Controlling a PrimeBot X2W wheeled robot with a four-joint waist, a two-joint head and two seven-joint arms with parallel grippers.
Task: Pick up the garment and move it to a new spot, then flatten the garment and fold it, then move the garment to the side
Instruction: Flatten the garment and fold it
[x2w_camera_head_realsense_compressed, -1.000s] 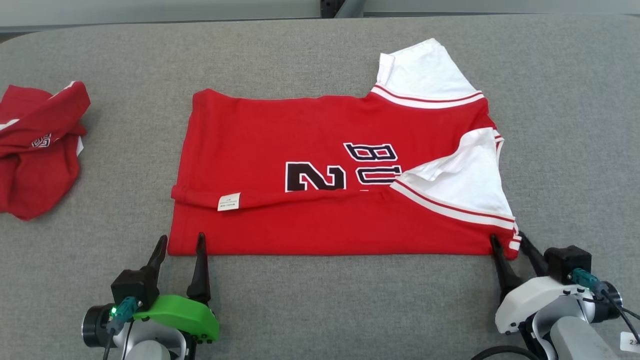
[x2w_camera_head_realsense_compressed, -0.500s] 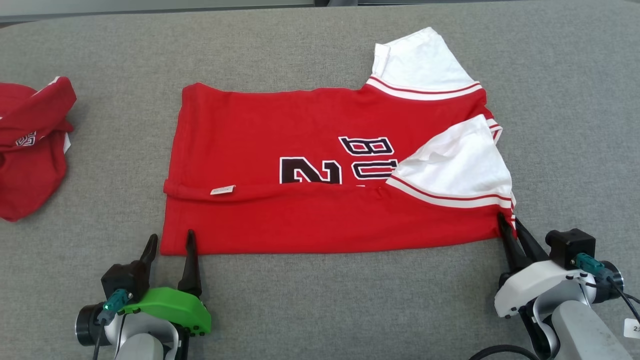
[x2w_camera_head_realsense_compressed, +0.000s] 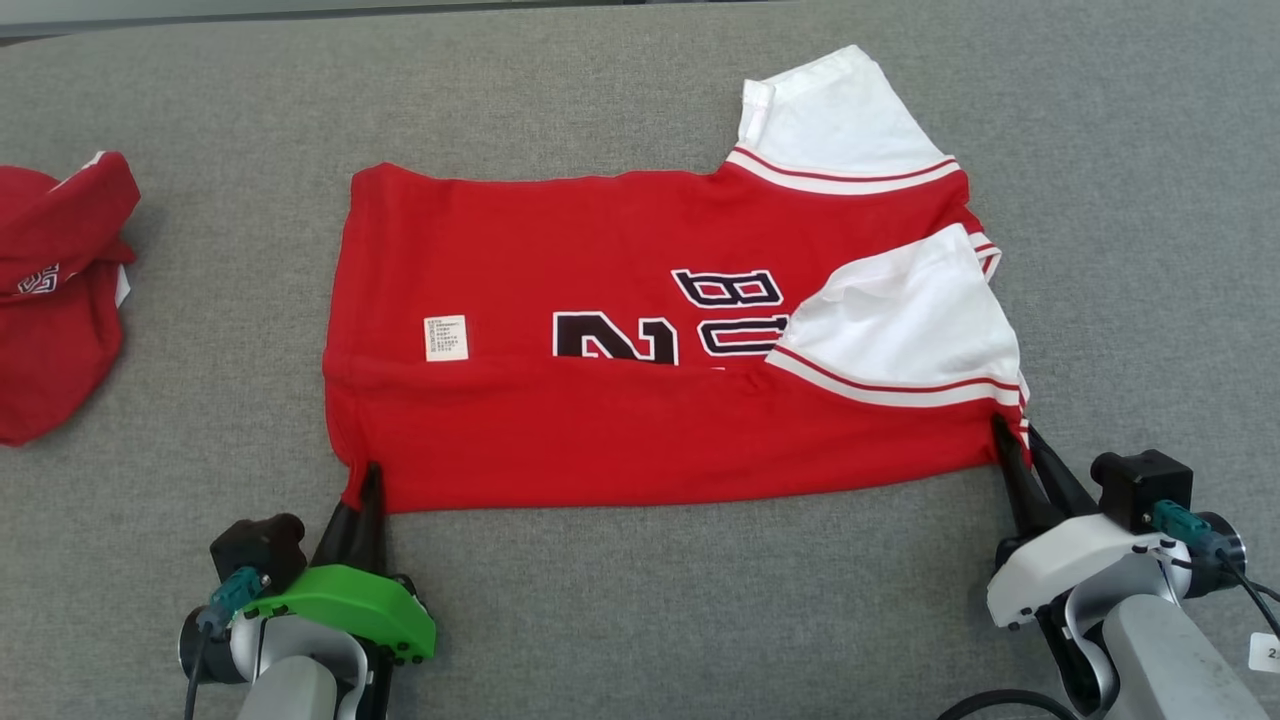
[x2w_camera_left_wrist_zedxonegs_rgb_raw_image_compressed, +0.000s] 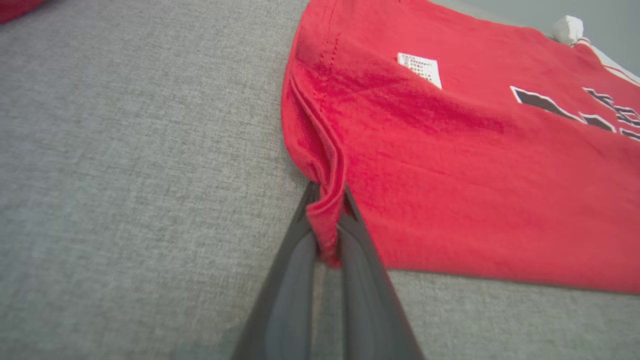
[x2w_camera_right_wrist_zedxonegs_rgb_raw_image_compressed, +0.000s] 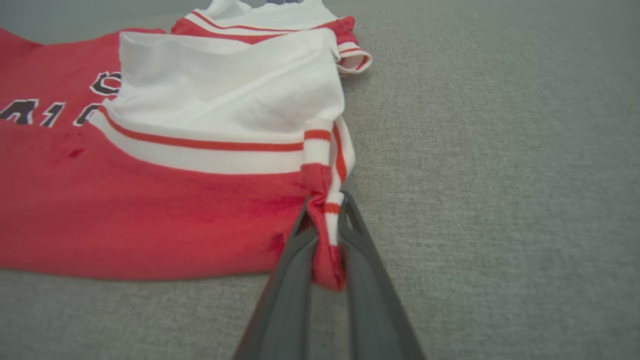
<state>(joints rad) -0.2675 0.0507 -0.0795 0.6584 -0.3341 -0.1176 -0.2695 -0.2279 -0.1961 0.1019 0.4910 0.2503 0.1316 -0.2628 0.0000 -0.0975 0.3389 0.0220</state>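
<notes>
Head view: the red garment lies flat on the bench ahead of the left pincer and right pincer, each nipping a near corner. The left wrist view shows hem bunched between shut fingers, the right wrist view a striped corner likewise. Folding is in hand, I judge (one fold already lies): next, pull both corners back toward me, keeping the garment flat on the bench.

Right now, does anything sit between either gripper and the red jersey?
Nothing visible does. The left gripper is shut on the near left corner of the red jersey, and the right gripper on its near right corner.
</notes>
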